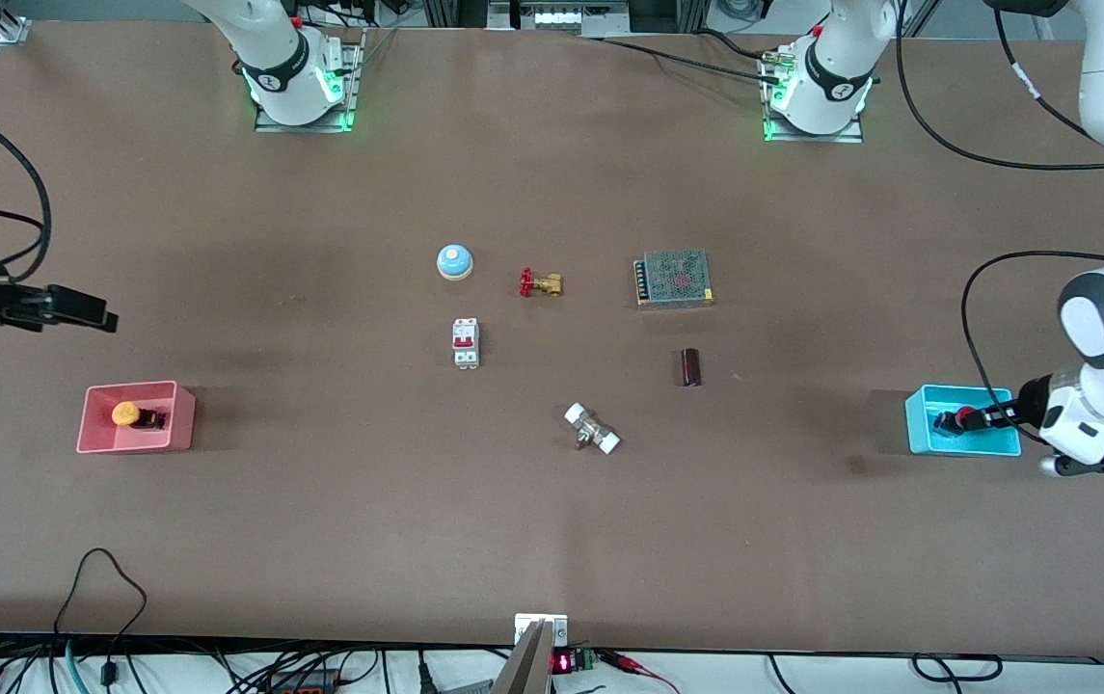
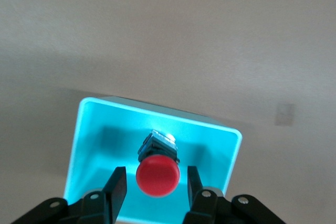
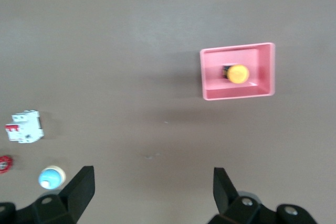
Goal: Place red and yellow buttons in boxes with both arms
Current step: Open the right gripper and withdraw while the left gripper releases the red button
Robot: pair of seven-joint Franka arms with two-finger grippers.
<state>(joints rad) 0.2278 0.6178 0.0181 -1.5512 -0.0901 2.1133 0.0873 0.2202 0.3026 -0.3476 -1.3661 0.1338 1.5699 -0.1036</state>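
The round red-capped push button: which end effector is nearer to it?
Left. The left end effector straddles the red-capped push button in the cyan plastic bin; the right end effector is above the table near the pink bin.

Both arms are glossy white with black joint bands and looping black cables; each base glows green; each pincer is matte black with visible screws.
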